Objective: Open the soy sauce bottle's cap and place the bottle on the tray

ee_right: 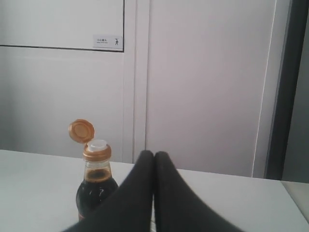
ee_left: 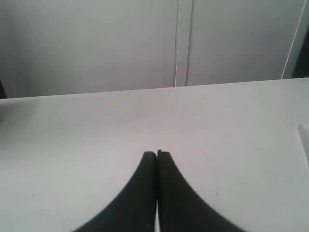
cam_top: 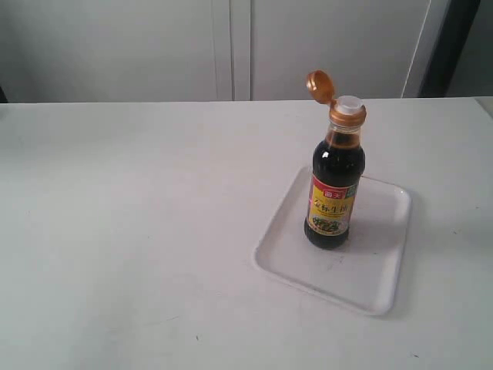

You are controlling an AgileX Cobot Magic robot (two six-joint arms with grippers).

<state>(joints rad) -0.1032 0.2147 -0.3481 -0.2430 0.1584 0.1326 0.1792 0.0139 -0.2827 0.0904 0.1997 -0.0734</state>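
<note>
The soy sauce bottle (cam_top: pixel 336 181) stands upright on the white tray (cam_top: pixel 377 270), towards its left half. Its copper-orange cap (cam_top: pixel 319 85) is flipped open on the hinge, baring the white spout (cam_top: pixel 349 105). No gripper shows in the exterior view. In the right wrist view the bottle (ee_right: pixel 95 186) with its open cap (ee_right: pixel 80 130) stands beyond my right gripper (ee_right: pixel 154 153), apart from it; the black fingers are pressed together on nothing. My left gripper (ee_left: pixel 156 153) is likewise shut and empty over bare table, with only a sliver of the tray (ee_left: pixel 304 137) at the frame's edge.
A white table (cam_top: pixel 123 231) carries the tray. Behind it runs a pale wall of cabinet panels (cam_top: pixel 231 46), with a dark upright strip (cam_top: pixel 451 46) at the back right.
</note>
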